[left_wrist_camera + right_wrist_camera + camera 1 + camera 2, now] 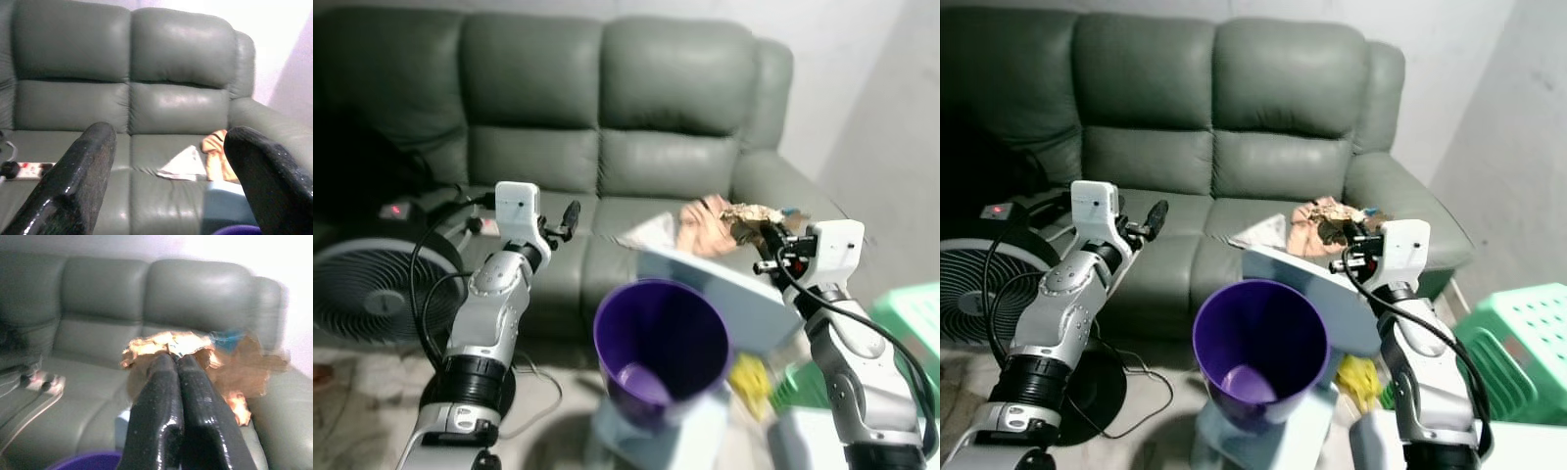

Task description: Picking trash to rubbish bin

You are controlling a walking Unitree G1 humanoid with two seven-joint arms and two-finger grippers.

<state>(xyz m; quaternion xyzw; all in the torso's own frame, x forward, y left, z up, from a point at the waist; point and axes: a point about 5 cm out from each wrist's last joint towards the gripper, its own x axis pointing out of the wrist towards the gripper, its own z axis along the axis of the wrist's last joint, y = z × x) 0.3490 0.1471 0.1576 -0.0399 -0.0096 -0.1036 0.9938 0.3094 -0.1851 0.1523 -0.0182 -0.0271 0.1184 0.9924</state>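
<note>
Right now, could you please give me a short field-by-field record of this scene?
place: grey sofa
left claw: open, holding nothing, raised in front of the seat
right claw: shut on crumpled brown wrapper
bin: purple rubbish bin, open, between the arms
on seat: white paper, power strip
left of robot: fan
right of robot: green stool

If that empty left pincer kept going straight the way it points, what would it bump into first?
Probably the grey-green leather sofa: the open left pincer points at its seat cushions, near the white paper, though depth is unclear.
</note>
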